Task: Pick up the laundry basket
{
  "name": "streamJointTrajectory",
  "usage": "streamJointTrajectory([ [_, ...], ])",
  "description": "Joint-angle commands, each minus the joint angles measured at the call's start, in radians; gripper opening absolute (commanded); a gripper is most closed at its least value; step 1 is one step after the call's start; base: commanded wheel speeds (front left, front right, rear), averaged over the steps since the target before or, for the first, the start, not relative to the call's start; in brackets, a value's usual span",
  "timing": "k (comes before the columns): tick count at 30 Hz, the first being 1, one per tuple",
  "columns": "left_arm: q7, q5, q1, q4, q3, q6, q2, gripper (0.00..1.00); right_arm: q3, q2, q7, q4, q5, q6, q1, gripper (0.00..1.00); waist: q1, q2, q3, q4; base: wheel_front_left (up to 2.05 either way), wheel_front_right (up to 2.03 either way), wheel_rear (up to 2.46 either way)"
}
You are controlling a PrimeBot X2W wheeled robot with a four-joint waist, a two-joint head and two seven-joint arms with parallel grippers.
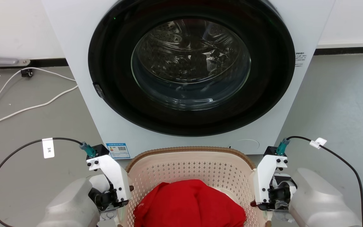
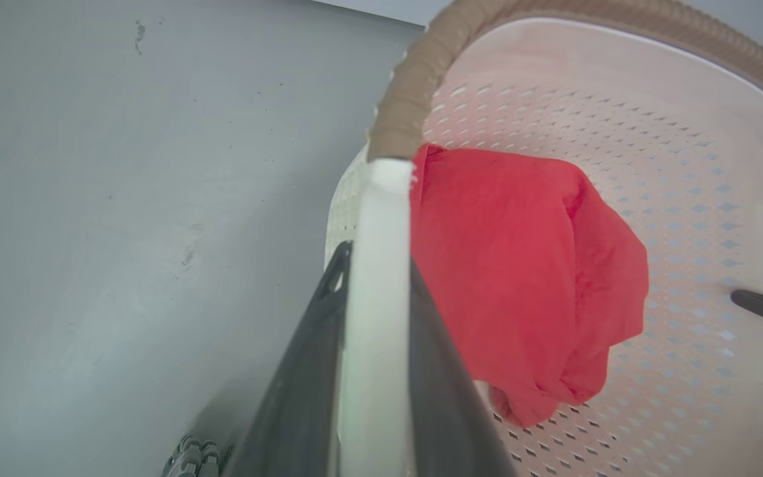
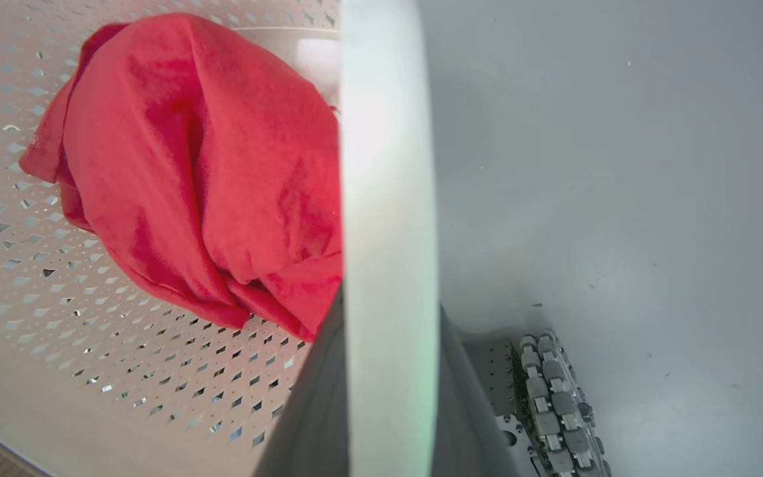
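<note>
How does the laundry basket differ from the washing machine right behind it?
The laundry basket is beige-pink, with a brown rim; the washing machine is far larger and white. The basket is open-topped and holds a red cloth; the machine's round glass door is shut. Both have perforated walls, the machine's on its drum.

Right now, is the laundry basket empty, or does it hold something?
Not empty. A bunched red cloth lies inside the laundry basket, leaving much perforated wall bare.

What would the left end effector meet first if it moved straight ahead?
The laundry basket's white handle, sitting between its fingers; beyond that probably the floor, though depth is unclear.
</note>
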Motion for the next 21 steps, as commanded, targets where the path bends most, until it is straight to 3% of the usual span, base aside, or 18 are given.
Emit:
streamJointTrajectory([
  [1, 0.001, -0.009, 0.012, -0.001, 0.001, -0.006, -0.010, 0.00, -0.007, 0.014, 0.002, -0.009, 0.002, 0.014, -0.002, 0.00, 0.0001, 0.0000, 0.001, -0.001, 0.00, 0.00, 0.00],
  [21, 0.011, -0.028, 0.019, 0.004, -0.003, -0.006, -0.014, 0.00, -0.045, 0.015, 0.013, -0.009, -0.020, 0.014, 0.012, 0.00, 0.0001, 0.0000, 0.004, 0.000, 0.00, 0.00, 0.00],
])
